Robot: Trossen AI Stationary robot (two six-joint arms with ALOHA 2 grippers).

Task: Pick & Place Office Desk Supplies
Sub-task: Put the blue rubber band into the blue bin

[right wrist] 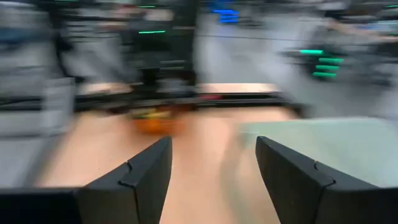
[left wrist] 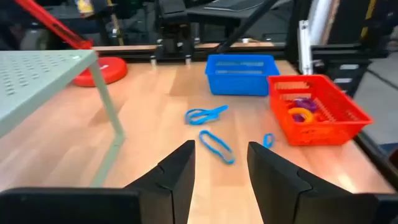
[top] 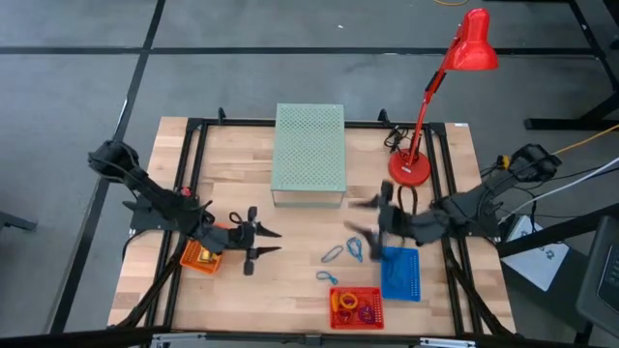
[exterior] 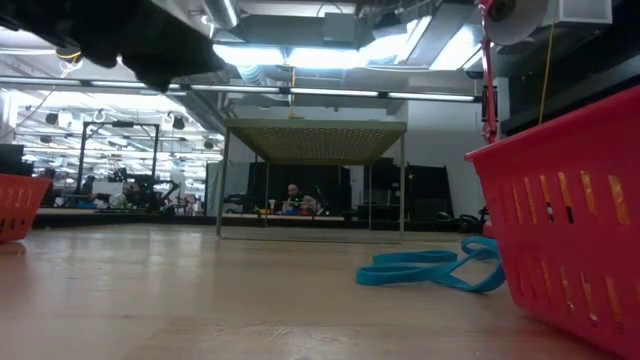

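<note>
Thin blue loops [top: 334, 254] [left wrist: 216, 146] lie loose on the wooden table, between my two grippers. Orange and purple rings [left wrist: 301, 112] lie in a red basket [top: 355, 306] at the near edge. My left gripper [top: 274, 242] [left wrist: 221, 165] hovers open left of the loops, pointing toward them with nothing between its fingers. My right gripper [top: 363, 217] [right wrist: 211, 168] hangs open just right of the loops, above the table, also holding nothing. An orange basket [top: 200, 256] sits under my left arm.
A blue basket [top: 399, 274] stands on the table's right side near the red one. A pale green perforated box [top: 309, 145] on thin legs stands at the far middle. A red desk lamp's base [top: 409, 169] sits far right. Black frame rails [top: 189, 193] border the table.
</note>
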